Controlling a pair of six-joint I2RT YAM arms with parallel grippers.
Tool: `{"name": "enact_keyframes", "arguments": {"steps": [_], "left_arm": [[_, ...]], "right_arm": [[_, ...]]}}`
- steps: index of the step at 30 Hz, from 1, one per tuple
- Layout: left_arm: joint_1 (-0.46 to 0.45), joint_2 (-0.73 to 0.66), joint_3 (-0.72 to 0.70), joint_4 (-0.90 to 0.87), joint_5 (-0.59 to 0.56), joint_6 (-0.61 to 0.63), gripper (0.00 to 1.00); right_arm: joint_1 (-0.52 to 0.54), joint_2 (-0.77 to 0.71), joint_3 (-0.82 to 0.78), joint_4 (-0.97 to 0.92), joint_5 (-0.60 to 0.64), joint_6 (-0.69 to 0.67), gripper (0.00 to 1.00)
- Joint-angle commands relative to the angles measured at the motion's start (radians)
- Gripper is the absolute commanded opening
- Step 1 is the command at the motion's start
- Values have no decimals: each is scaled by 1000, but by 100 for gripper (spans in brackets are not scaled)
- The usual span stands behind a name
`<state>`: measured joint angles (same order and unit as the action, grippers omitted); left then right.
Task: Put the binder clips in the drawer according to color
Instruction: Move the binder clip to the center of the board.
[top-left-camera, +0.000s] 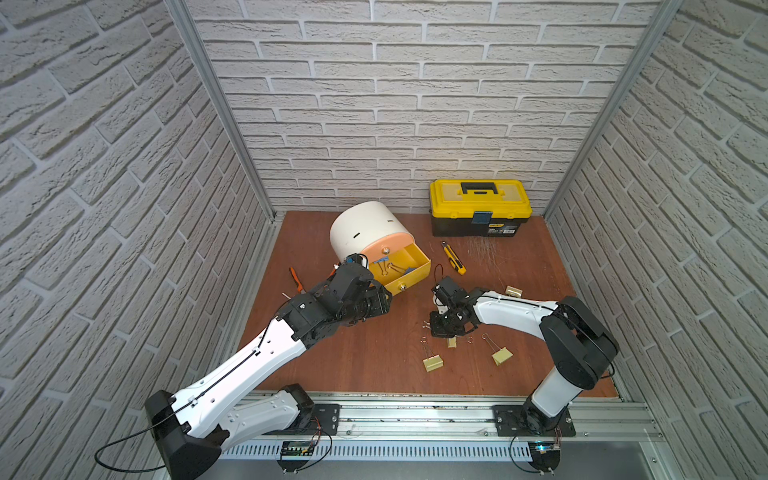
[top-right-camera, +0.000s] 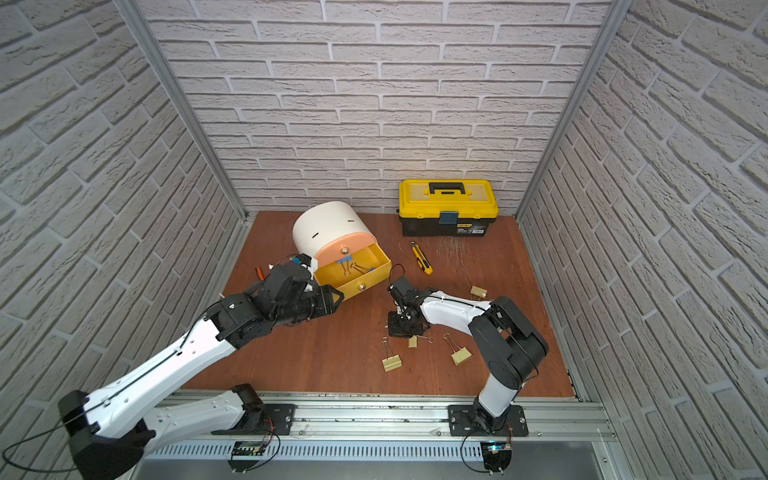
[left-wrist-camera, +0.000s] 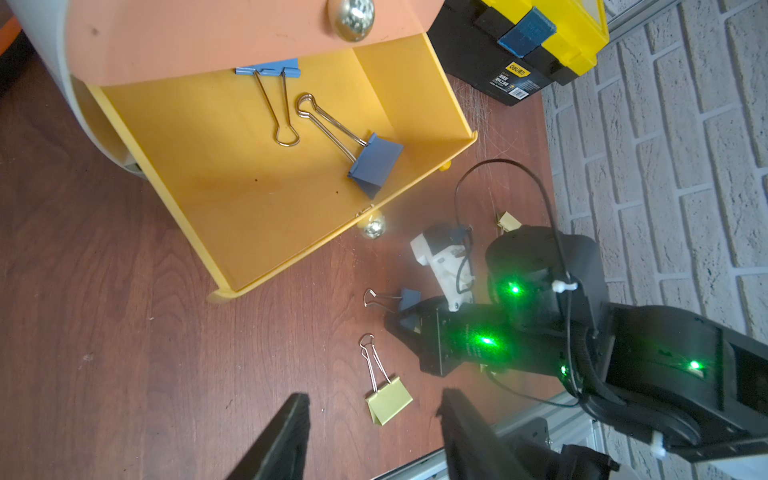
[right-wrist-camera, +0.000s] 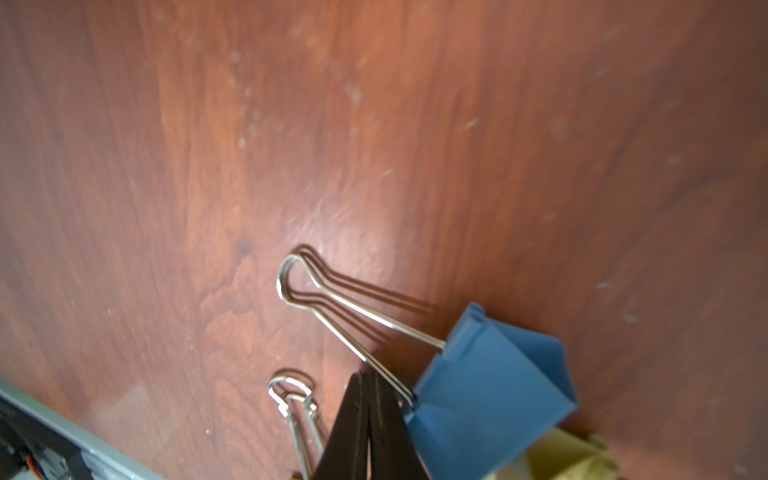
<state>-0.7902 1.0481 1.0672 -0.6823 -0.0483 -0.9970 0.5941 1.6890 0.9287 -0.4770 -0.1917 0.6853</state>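
Observation:
The white drawer cabinet (top-left-camera: 365, 228) has its peach drawer (left-wrist-camera: 208, 37) shut and its yellow drawer (top-left-camera: 419, 272) pulled out, with two blue binder clips (left-wrist-camera: 376, 164) inside. My left gripper (left-wrist-camera: 374, 432) hovers open by the drawer front, over bare table. My right gripper (right-wrist-camera: 370, 374) points down at the table, shut. Its fingertips (right-wrist-camera: 357, 399) touch the wire handle of a blue clip (right-wrist-camera: 490, 399). I see no wire between the pads. That clip leans on a small yellow clip (top-left-camera: 451, 341). Other yellow clips (top-left-camera: 433, 362) (top-left-camera: 502, 355) (top-left-camera: 514, 291) lie around it.
A yellow-black toolbox (top-left-camera: 481, 205) stands at the back wall, with a utility knife (top-left-camera: 453, 257) in front of it. An orange-handled tool (top-left-camera: 296, 279) lies left of the cabinet. Brick walls close three sides, and an aluminium rail (top-left-camera: 415, 411) runs along the front.

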Motion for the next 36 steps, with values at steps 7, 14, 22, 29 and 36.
{"name": "enact_keyframes", "arguments": {"steps": [7, 14, 22, 29, 36], "left_arm": [[6, 11, 16, -2, -13, 2, 56], [6, 15, 19, -6, -10, 5, 56], [18, 10, 17, -14, -1, 13, 56], [34, -12, 16, -26, 5, 20, 56], [48, -30, 10, -34, 13, 22, 56]], "right_arm": [[-122, 46, 56, 38, 36, 22, 6], [-202, 74, 102, 39, 27, 30, 5], [-235, 81, 167, 6, 30, 6, 5], [-245, 13, 188, -32, 69, -51, 15], [-303, 1, 187, -58, 89, -91, 22]]}}
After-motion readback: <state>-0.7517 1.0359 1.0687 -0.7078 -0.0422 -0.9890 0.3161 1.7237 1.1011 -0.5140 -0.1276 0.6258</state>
